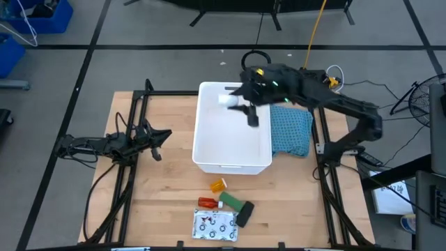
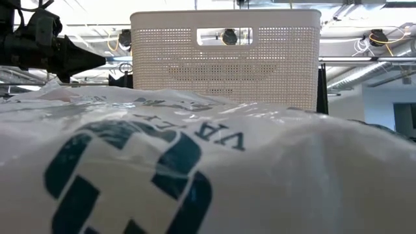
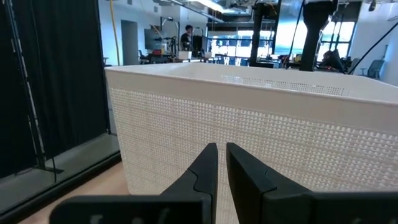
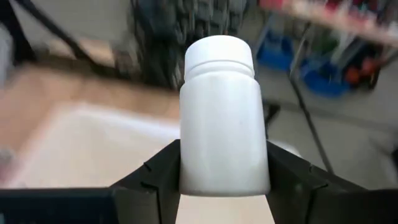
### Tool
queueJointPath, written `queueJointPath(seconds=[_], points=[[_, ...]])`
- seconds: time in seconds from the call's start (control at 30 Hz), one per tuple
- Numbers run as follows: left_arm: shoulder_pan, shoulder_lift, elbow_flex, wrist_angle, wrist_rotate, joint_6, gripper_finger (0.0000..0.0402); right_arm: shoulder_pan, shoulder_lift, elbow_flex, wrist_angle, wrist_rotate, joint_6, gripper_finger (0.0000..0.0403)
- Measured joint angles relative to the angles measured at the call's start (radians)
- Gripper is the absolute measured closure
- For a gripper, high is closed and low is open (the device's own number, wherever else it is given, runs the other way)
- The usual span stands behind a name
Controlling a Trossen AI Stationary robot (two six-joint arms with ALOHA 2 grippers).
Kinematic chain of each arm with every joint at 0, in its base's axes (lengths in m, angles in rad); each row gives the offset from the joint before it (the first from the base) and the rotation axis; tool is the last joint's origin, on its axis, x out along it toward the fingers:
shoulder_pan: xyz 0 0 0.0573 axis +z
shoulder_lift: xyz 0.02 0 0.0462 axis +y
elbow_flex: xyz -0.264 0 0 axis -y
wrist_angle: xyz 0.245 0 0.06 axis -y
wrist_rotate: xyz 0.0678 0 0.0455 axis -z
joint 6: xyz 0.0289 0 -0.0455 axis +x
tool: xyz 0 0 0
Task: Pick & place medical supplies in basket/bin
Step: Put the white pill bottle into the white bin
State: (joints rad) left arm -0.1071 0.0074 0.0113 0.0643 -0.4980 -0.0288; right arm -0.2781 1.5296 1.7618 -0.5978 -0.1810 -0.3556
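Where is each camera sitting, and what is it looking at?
High view: above the table, looking straight down on the white bin, both arms, and the supplies near the table's front edge.
Low view: at tabletop height, looking level past a printed packet at the bin's wall; an arm shows top left.
Left wrist view: on the left arm, facing the bin's side past the left claw.
Right wrist view: on the right arm, showing the right claw gripping a white bottle over the bin.
All four share the bin.
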Motion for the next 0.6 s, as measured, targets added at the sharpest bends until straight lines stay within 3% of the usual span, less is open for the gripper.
queueJointPath(seconds=[0.33, 0.5, 0.6], points=[[0.000, 0.000, -0.001, 0.005, -0.002, 0.026, 0.0366, -0.022, 0.276, 0.006, -0.244, 0.024, -0.224, 0.0228], [0.000, 0.000, 0.000, 0.001, 0.000, 0.023, 0.0366, -0.017, 0.384, 0.006, -0.274, 0.130, -0.295, 0.0228], [0.000, 0.001, 0.000, 0.001, 0.000, 0.019, 0.0366, -0.026, 0.425, 0.006, -0.271, 0.120, -0.301, 0.0228]])
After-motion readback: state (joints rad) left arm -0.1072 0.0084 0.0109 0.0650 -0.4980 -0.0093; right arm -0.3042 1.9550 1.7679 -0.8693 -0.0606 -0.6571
